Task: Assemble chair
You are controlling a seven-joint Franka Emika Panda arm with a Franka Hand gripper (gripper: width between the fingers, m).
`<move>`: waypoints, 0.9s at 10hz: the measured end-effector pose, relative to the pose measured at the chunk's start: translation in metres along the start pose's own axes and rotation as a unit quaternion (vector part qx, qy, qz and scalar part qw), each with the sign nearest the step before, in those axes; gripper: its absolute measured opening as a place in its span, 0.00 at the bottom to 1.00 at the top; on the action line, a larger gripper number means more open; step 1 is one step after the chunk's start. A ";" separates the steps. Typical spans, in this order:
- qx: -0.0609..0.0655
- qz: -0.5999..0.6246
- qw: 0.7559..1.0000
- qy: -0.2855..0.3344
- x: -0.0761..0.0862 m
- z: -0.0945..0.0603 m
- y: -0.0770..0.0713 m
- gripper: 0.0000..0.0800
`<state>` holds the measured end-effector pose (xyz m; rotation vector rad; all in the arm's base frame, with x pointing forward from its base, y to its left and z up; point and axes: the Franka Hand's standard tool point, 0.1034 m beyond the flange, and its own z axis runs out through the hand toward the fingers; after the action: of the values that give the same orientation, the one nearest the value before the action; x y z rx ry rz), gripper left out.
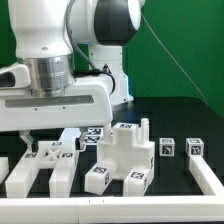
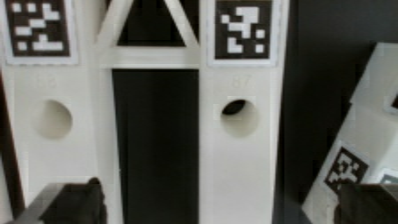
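Chair parts lie spread over the black worktop in the exterior view. A white ladder-like frame with tags sits at that view's left, right under the hand, which hangs from the arm just above it. A chunky tagged block stands near the middle, with a thin post rising from its top. 2 small tagged pieces sit apart at its right, and a slab lies at the far right edge. A white rail runs along the front. In the wrist view the frame fills most of the picture: 2 long bars, each with 1 oval hole and 1 tag, with a dark gap between them. The hand shows only as 2 dark fingertips set wide apart. 1 is over the first bar, the other lies beyond the second bar, so the second bar runs between them. The hand is wide and grips nothing. Whether either fingertip touches the frame cannot be told.
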<state>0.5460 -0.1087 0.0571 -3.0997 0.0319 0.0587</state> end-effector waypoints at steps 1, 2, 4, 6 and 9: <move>0.000 0.001 1.000 0.000 0.000 0.000 0.001 0.81; -0.001 0.003 1.000 -0.001 -0.001 0.003 0.004 0.81; -0.005 0.014 1.000 -0.004 0.000 0.016 0.000 0.81; -0.006 0.017 1.000 -0.007 0.003 0.021 -0.009 0.81; -0.007 0.015 1.000 -0.015 -0.001 0.030 -0.013 0.81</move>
<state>0.5438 -0.0948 0.0279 -3.1109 0.0788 0.1062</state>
